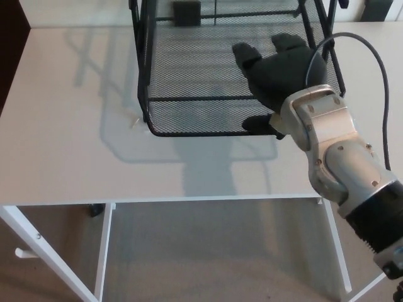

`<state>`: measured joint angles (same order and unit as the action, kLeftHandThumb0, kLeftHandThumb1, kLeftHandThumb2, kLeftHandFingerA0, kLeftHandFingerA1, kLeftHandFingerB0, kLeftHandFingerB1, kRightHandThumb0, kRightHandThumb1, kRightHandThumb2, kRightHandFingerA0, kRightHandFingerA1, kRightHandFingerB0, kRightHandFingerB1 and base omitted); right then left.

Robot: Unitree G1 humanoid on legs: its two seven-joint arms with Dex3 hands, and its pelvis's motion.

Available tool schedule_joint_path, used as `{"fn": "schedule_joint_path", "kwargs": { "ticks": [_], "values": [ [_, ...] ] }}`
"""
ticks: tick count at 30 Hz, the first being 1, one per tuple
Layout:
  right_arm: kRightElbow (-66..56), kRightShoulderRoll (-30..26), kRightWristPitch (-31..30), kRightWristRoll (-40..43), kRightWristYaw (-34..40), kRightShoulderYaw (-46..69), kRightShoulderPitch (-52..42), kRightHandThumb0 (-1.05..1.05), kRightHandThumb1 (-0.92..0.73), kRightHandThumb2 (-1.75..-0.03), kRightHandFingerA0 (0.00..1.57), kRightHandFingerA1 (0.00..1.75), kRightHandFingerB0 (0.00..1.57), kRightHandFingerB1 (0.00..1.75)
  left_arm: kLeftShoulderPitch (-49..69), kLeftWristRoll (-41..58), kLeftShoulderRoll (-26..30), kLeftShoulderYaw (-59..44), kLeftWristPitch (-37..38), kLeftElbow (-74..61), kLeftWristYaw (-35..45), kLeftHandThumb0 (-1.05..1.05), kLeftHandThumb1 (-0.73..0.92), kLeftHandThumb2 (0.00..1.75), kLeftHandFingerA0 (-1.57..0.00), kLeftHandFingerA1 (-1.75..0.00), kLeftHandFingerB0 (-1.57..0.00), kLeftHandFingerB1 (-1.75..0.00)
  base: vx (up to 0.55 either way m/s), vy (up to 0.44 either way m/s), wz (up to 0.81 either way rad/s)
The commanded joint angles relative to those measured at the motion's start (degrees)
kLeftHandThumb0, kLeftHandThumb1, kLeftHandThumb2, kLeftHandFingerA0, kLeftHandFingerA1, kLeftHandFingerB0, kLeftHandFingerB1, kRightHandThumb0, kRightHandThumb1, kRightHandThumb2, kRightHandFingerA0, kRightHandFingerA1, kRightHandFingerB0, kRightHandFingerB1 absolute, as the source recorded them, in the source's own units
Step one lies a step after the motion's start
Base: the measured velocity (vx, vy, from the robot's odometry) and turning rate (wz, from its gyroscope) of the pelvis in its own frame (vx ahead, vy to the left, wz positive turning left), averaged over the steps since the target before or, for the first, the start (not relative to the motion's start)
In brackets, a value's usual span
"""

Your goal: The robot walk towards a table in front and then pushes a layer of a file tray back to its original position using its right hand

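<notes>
A single head view looks steeply down from above and in front of the white rectangular tabletop [69, 126], near enough that its front edge crosses the lower third. The black wire-mesh file tray [189, 69] is cut off by the top border. The robot's silver-and-black right arm [340, 163] enters from the lower right. Grey carpeted floor [214, 258] shows below the edge.
</notes>
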<state>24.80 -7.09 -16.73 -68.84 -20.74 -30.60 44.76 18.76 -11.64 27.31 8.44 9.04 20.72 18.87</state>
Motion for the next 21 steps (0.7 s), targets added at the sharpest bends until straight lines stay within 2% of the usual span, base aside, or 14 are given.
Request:
{"fn": "schedule_joint_path", "kwargs": {
  "ticks": [1, 2, 4, 5, 6, 7, 8, 10, 11, 12, 14, 15, 16, 21],
  "values": [
    [3.13, -1.85, -0.54, 2.83, 2.04, 0.03, -1.97, -0.81, -0.65, -0.60, 0.00, 0.00, 0.00, 0.01, -0.26, -0.92, 1.02, 0.19, -1.51, -0.43, 0.70, -0.34, 0.63, 0.59, -0.65, -0.43, -0.43, -0.36, 0.00, 0.000, 0.00],
    [2.57, -2.18, -0.28, 3.18, 2.26, 0.12, -2.11, -0.81, -0.65, -0.60, 0.00, 0.00, 0.00, 0.01, -0.44, -0.92, 1.01, 0.18, -1.62, -0.43, 0.79, -0.34, 0.63, 0.59, -0.65, -0.43, -0.43, -0.36, 0.00, 0.000, 0.00],
    [-2.42, -3.40, 0.44, 3.27, 1.96, 0.03, -2.75, -0.90, -0.57, -0.94, 0.00, 0.01, 0.00, 0.02, -0.90, -1.04, 1.09, 0.29, -1.74, -0.19, 1.04, -0.35, 0.63, 0.59, -0.65, -0.43, -0.43, -0.36, 0.00, 0.000, 0.00],
    [-3.66, -3.80, 0.64, 3.34, 1.83, 0.01, -2.68, -0.90, -0.57, -0.94, 0.00, 0.01, 0.00, 0.02, -1.37, -1.19, 1.17, 0.34, -1.84, -0.02, 1.12, -0.35, 0.63, 0.59, -0.65, -0.43, -0.43, -0.36, 0.00, 0.000, 0.00],
    [-8.49, -5.43, 2.19, 2.46, 1.65, -0.53, -2.60, -0.85, -0.71, -0.62, 0.00, 0.00, 0.00, 0.00, -1.55, -1.05, 0.98, 0.27, -2.03, 0.29, 1.15, -0.35, 0.62, 0.59, -0.68, -0.44, -0.44, -0.36, 0.00, 0.000, 0.00],
    [-10.55, -6.15, 2.80, 2.11, 1.55, -0.80, -2.60, -0.85, -0.71, -0.62, 0.00, 0.00, 0.00, 0.00, -1.59, -0.99, 0.89, 0.23, -2.10, 0.41, 1.17, -0.35, 0.62, 0.59, -0.68, -0.44, -0.44, -0.36, 0.00, 0.000, 0.00],
    [-13.96, -6.88, 3.84, 2.32, 2.56, -0.63, -2.95, -0.86, -0.56, -0.96, 0.00, 0.07, 0.00, 0.07, -1.51, -1.38, 0.89, 0.42, -2.15, 0.30, 1.01, -0.44, 0.53, 0.81, -0.63, -0.58, -0.38, -0.48, 0.00, 0.000, 0.00],
    [-18.76, -7.34, 4.67, 3.41, 2.38, 0.02, -3.29, -0.85, -0.56, -0.95, 0.00, 0.08, 0.00, 0.08, -1.21, -1.26, 0.70, 0.42, -2.17, 0.25, 0.99, -0.43, 0.53, 0.80, -0.63, -0.58, -0.39, -0.48, 0.00, 0.000, 0.00],
    [-21.70, -7.32, 4.64, 3.94, 1.00, 0.44, -3.15, -0.81, -0.68, -0.67, 0.00, 0.03, 0.00, 0.02, -1.02, -1.15, 0.61, 0.38, -2.22, 0.23, 1.02, -0.43, 0.53, 0.80, -0.63, -0.58, -0.39, -0.48, 0.00, 0.000, 0.00],
    [-26.39, -7.28, 4.97, 5.27, -1.35, 1.39, -2.28, -0.85, -0.58, -0.96, 0.00, 0.09, 0.00, 0.08, -0.80, -1.17, 0.68, 0.39, -2.15, 0.28, 1.05, -0.43, 0.53, 0.80, -0.63, -0.58, -0.39, -0.48, 0.00, 0.000, 0.00],
    [-30.22, -7.18, 4.81, 6.42, -3.72, 2.36, -1.41, -0.86, -0.59, -0.97, 0.00, 0.08, 0.00, 0.07, -0.69, -1.08, 0.76, 0.39, -1.94, 0.34, 1.24, -0.43, 0.53, 0.80, -0.62, -0.58, -0.39, -0.48, 0.00, 0.000, 0.00],
    [-31.96, -6.99, 4.74, 7.41, -4.35, 3.17, -1.04, -0.84, -0.58, -0.96, 0.00, 0.09, 0.00, 0.08, -0.69, -1.21, 0.93, 0.52, -1.62, 0.42, 1.35, -0.35, 0.62, 0.59, -0.66, -0.45, -0.43, -0.36, 0.00, 0.000, 0.00],
    [-34.56, -6.82, 4.15, 8.36, -6.29, 4.21, -0.27, -0.85, -0.60, -0.97, 0.00, 0.08, 0.00, 0.07, -0.48, -1.34, 1.06, 0.59, -1.38, 0.28, 1.35, -0.43, 0.54, 0.81, -0.60, -0.57, -0.38, -0.48, 0.00, 0.000, 0.00],
    [-41.41, -6.69, 2.35, 10.71, -11.00, 8.37, 3.42, -0.86, -0.63, -0.98, 0.00, 0.07, 0.00, 0.06, -0.59, -2.25, 1.26, 1.11, -1.78, -0.18, 1.11, -0.43, 0.55, 0.81, -0.60, -0.57, -0.38, -0.48, 0.00, 0.000, 0.00]
  ]
}}
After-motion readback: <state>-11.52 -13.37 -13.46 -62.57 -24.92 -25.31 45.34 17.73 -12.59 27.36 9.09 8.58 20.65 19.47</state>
